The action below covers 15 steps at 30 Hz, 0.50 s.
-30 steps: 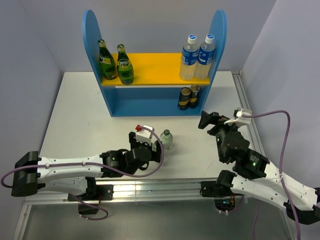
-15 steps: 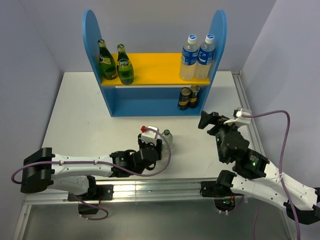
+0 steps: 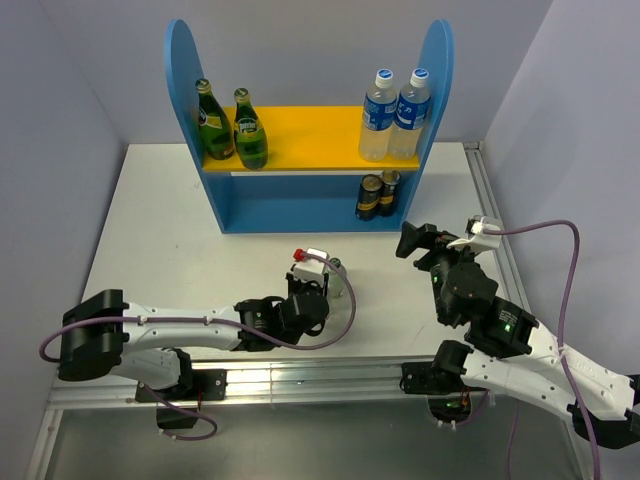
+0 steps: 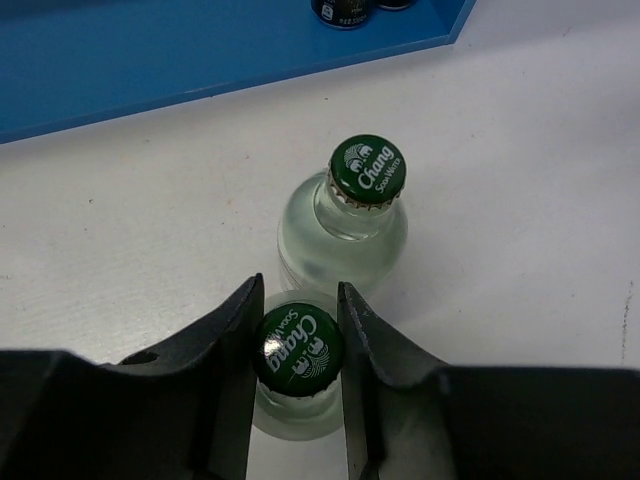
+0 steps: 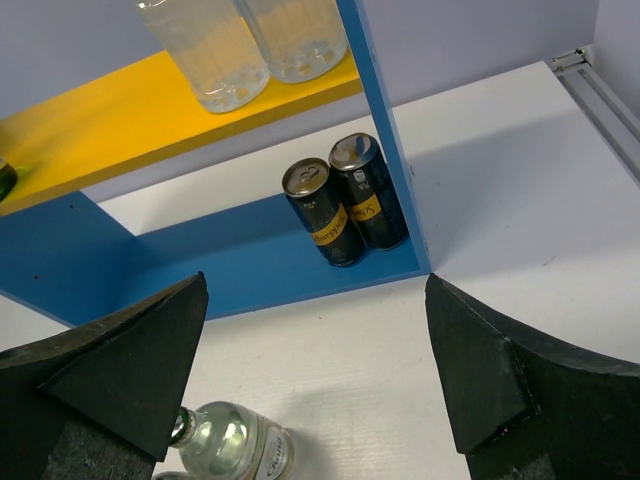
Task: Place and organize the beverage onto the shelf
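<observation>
Left jaws clamp a bottle cap, apparently; right jaws spread wide.

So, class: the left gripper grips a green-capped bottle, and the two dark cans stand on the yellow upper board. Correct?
No: the two dark cans stand on the blue base, beneath the yellow upper board; the right wrist view shows it. The left gripper does grip a green-capped bottle.

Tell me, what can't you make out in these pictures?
- Overhead view: the small bottles are nearly all hidden under the left arm's wrist.
- Left wrist view: the left pincer covers most of the gripped bottle below its cap; the top edge cuts off the cans.
- Right wrist view: the water bottles lose their tops at the top edge; the can labels are too small to read.
</observation>
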### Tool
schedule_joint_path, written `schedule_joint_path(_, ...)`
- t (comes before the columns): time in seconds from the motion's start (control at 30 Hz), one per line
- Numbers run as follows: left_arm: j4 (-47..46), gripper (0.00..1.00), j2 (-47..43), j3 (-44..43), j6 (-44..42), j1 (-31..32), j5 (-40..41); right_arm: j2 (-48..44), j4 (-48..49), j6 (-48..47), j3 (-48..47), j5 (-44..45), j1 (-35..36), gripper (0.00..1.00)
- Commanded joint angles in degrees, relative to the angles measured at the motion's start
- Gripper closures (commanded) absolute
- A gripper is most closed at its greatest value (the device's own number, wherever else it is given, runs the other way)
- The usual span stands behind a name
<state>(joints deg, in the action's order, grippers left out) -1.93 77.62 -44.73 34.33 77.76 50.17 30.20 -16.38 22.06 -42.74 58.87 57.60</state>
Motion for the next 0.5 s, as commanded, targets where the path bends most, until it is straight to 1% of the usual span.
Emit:
schedule_joint_path(0.0,0.17,1.0,0.07,-1.94,2.15,0.03,1.59,0.3,0.21,0.79,0.11,1.25,0.14,0.04)
schedule_joint_path(0.17,4.12,1.0,-3.96,-2.03,0.4,-0.59,4.4,0.22,0.47,0.79,0.11,1.07,0.14,0.04)
schedule_joint_path(0.27,3.78,1.0,-7.57,-1.85,-2.85,-3.74,3.71,0.39,0.91,0.53,0.2,1.07,0.23,0.04)
schedule_joint_path(0.33,2.47,1.0,-10.11,-1.59,-5.92,-7.6,2.48,0.57,1.18,0.44,0.29,1.07,0.14,0.04)
schedule_joint_path(0.37,1.94,1.0,-10.73,-1.59,-7.07,-10.58,1.26,0.57,1.18,0.44,0.38,0.98,0.14,0.04)
schedule_joint_path(0.4,-0.94,1.0,-11.78,-1.59,-8.12,-12.26,0.29,0.48,1.44,0.35,0.46,1.07,0.14,0.04)
schedule_joint_path(0.47,-3.06,1.0,-12.58,-1.59,-11.11,-15.78,-2.95,0.48,1.7,0.26,0.64,0.89,0.14,0.04)
